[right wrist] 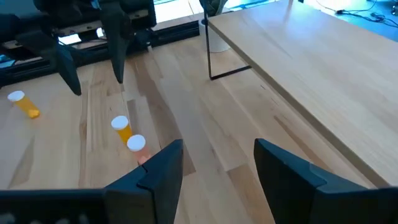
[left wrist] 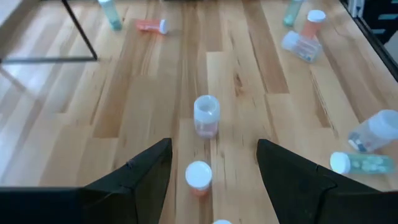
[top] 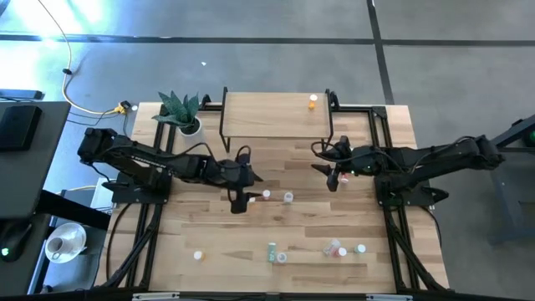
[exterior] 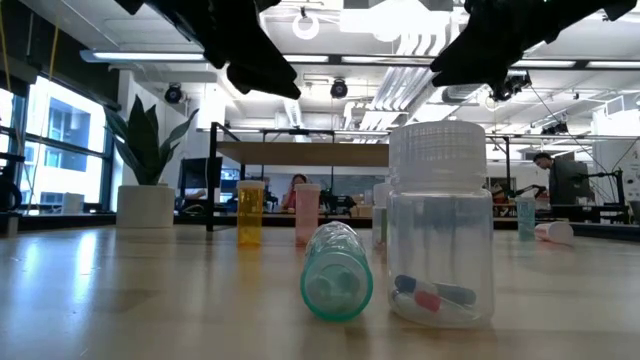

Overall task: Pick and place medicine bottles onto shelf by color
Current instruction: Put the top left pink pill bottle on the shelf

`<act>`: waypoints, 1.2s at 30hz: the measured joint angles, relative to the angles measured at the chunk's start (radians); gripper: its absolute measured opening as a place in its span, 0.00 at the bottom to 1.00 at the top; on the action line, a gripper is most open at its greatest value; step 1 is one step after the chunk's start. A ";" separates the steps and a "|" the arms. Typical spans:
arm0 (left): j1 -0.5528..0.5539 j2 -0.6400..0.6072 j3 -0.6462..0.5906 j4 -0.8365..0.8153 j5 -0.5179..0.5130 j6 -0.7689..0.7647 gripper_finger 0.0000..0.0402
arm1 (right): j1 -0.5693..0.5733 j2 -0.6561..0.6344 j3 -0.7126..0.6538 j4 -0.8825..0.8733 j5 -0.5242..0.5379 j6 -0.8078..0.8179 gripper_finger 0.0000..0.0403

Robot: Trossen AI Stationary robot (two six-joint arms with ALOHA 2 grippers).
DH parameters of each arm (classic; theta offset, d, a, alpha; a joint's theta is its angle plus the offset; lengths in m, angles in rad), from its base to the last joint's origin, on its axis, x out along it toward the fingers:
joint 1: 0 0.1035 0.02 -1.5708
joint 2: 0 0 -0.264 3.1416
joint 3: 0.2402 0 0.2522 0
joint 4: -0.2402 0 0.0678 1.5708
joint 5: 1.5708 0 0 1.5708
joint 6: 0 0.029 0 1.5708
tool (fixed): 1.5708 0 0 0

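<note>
High view shows the striped wooden table (top: 209, 226) from above. The low light-wood shelf on thin black legs (top: 276, 117) stands at the far side, and one small orange bottle with a white cap (top: 313, 102) stands on it near its right end. A green plant in a white pot (top: 185, 115) sits just left of the shelf.

The left gripper (top: 238, 201) hangs over the middle of the table. Its two dark fingers (left wrist: 140, 174) are spread apart and hold nothing. In the left wrist view a pink-red bottle with a white cap (left wrist: 199, 177) stands between them, and a clear bottle (left wrist: 206, 116) stands a little farther on.

The right gripper (top: 333, 177) hangs in front of the shelf's right end. Its fingers (right wrist: 163, 165) are also apart and empty.

More tiny bottles are spread along the near side of the table. In the low view a green bottle (exterior: 337, 271) lies on its side, touching or just beside an upright clear bottle (exterior: 440, 225).
</note>
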 joint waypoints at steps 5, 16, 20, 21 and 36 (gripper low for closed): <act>0.009 0.000 0.010 -0.004 -0.001 -0.009 0.56 | 0.000 0.000 0.000 -0.003 0.000 0.001 0.47; 0.017 0.000 0.168 -0.166 0.000 -0.016 0.56 | 0.000 0.000 -0.003 -0.012 0.000 0.026 0.47; 0.017 0.049 0.169 -0.163 -0.002 -0.032 0.56 | 0.000 0.000 -0.003 -0.011 0.000 0.026 0.47; 0.017 0.070 0.166 -0.174 -0.002 -0.034 0.56 | 0.000 0.000 -0.003 -0.011 0.000 0.026 0.47; 0.015 0.355 0.331 -0.318 -0.009 0.018 0.56 | 0.000 0.001 -0.004 -0.027 0.000 0.007 0.47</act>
